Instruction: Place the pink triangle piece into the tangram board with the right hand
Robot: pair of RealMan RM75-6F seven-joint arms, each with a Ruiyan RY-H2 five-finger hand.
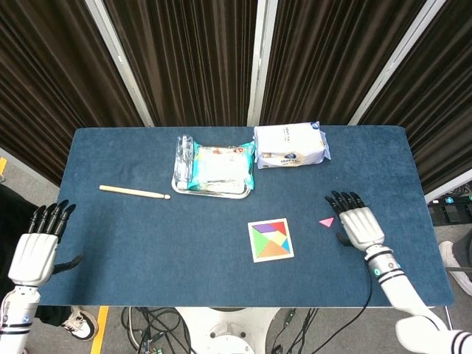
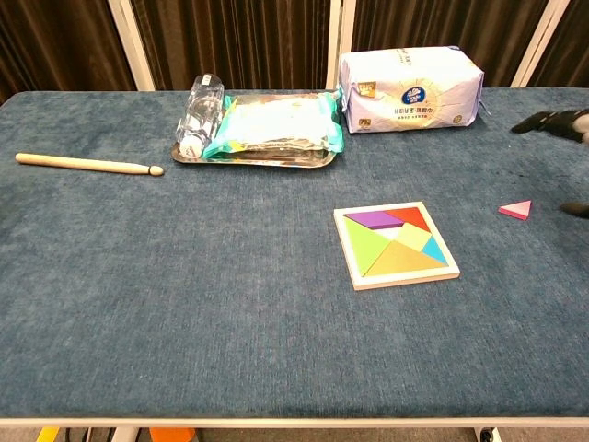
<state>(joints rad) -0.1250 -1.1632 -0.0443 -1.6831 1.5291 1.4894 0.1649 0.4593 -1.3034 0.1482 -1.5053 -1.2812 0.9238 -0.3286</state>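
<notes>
A small pink triangle piece (image 1: 326, 221) (image 2: 516, 211) lies flat on the blue table, right of the tangram board (image 1: 271, 240) (image 2: 396, 245), a white-framed square filled with coloured pieces. My right hand (image 1: 357, 222) hovers just right of the triangle, fingers spread and pointing away from me, holding nothing; in the chest view only its dark fingertips (image 2: 550, 121) show at the right edge. My left hand (image 1: 39, 244) hangs off the table's near left corner, fingers apart and empty.
A metal tray (image 1: 212, 191) with a plastic bottle (image 1: 183, 157) and a wrapped packet (image 1: 218, 167) sits at the back centre. A white bag (image 1: 290, 146) lies behind the board. A wooden stick (image 1: 135, 192) lies at the left.
</notes>
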